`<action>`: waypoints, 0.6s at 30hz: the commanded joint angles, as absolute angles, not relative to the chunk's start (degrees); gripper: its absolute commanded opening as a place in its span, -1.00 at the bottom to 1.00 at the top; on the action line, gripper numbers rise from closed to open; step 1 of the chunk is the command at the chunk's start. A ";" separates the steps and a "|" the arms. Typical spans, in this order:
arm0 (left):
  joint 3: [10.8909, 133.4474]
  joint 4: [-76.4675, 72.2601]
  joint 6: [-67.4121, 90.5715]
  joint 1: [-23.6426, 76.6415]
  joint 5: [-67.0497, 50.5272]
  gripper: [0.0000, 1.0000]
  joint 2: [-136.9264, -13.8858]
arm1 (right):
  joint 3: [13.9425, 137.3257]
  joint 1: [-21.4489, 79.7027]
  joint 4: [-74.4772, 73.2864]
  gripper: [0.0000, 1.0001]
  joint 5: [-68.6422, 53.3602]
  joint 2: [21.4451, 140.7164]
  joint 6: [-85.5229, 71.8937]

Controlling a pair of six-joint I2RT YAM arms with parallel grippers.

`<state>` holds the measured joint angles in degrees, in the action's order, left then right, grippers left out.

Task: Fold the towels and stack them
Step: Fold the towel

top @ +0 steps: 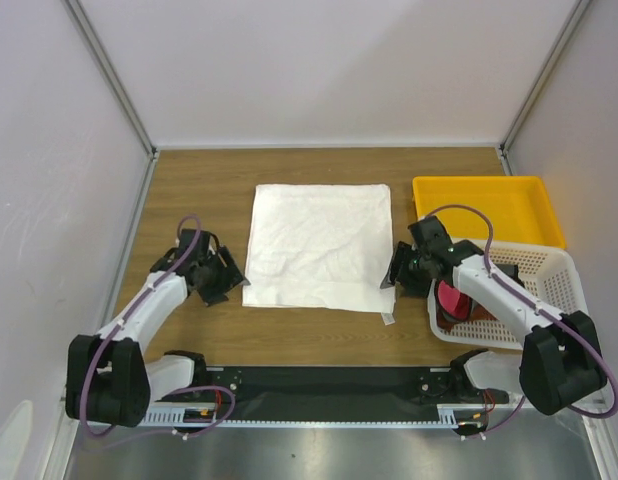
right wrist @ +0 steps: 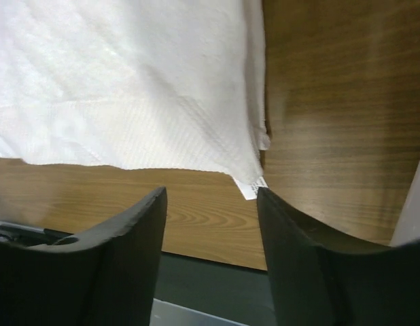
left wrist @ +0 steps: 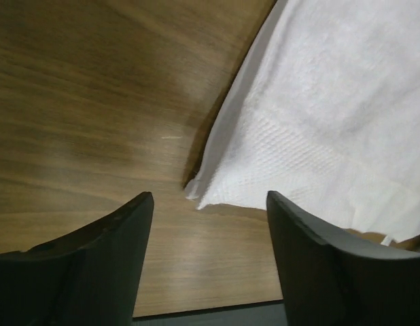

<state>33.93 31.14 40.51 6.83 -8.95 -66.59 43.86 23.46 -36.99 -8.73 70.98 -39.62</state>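
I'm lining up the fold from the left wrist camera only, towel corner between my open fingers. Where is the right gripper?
Observer: The right gripper is open, at the near right corner of the white towel, where the tag sticks out.
Operator: Is the towel spread flat?
Observer: Yes, spread out as a rough square, lightly wrinkled.
Operator: Where are the others?
Observer: A pink towel and a reddish-brown towel lie in the white basket on the right.

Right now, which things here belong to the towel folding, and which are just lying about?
Job: white towel, spread flat; pink towel; reddish-brown towel.
Lying about: yellow tray; white basket holding the two coloured towels.
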 commanded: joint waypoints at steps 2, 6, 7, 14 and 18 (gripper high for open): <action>44.81 36.47 37.36 6.24 -4.66 0.54 -62.76 | 54.55 24.52 -43.06 0.32 -5.63 72.15 -35.61; 52.81 34.63 34.19 7.20 -3.96 0.61 -63.36 | 60.45 24.61 -42.64 0.36 -5.45 74.79 -33.14; 55.00 32.37 33.75 8.25 -3.52 0.62 -64.94 | 61.08 24.61 -40.10 0.36 -5.71 76.36 -32.53; 62.31 18.48 32.95 14.32 -3.78 0.62 -75.84 | 69.77 24.35 -28.84 0.29 -0.71 89.55 -30.06; 65.56 11.87 34.28 14.59 -2.29 0.58 -85.23 | 74.08 21.72 -22.51 0.26 -0.09 97.02 -29.53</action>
